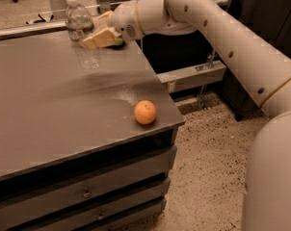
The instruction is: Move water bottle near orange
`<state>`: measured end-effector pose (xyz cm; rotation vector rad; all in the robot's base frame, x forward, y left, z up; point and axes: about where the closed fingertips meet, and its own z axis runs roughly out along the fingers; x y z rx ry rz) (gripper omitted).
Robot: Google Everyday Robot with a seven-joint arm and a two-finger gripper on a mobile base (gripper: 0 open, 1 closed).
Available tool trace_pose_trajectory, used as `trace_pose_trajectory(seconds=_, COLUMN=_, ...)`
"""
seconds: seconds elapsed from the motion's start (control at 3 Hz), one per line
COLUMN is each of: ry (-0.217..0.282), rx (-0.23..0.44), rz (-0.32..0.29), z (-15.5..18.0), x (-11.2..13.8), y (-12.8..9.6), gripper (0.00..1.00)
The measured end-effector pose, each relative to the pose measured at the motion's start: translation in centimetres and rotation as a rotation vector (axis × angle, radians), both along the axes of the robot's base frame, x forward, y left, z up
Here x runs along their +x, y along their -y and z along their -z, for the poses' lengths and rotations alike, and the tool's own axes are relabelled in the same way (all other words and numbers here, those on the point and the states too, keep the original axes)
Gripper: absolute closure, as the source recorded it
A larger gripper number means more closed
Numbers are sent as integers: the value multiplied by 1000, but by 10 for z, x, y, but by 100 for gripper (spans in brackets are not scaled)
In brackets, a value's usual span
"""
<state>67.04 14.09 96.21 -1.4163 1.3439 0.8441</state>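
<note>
The water bottle [81,30] is clear with a white cap and a white-and-red label band. It stands upright at the back of the grey table [44,114], lifted or just at the surface; I cannot tell which. My gripper [93,30] is at the bottle's right side, its tan fingers [99,37] closed around the bottle at label height. The orange [145,112] sits on the table near the front right corner, well apart from the bottle, to its right and nearer the camera.
The white arm [218,37] reaches in from the right across the table's back edge. A green object [119,43] is partly hidden behind the gripper. Drawers [87,191] sit below the tabletop. Speckled floor [208,177] lies to the right.
</note>
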Motion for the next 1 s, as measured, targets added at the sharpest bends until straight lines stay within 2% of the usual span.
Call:
trace_pose_trajectory(seconds=0.33, ry=-45, rx=4, rz=92, z=5, x=-9, y=74, gripper=100)
trace_pose_trajectory(seconds=0.67, ry=-45, rx=4, rz=92, z=5, x=-9, y=74, gripper=100)
trace_pose_trajectory(seconds=1.0, ry=-92, rx=-8, rz=87, z=9, x=-15, y=90, gripper=100)
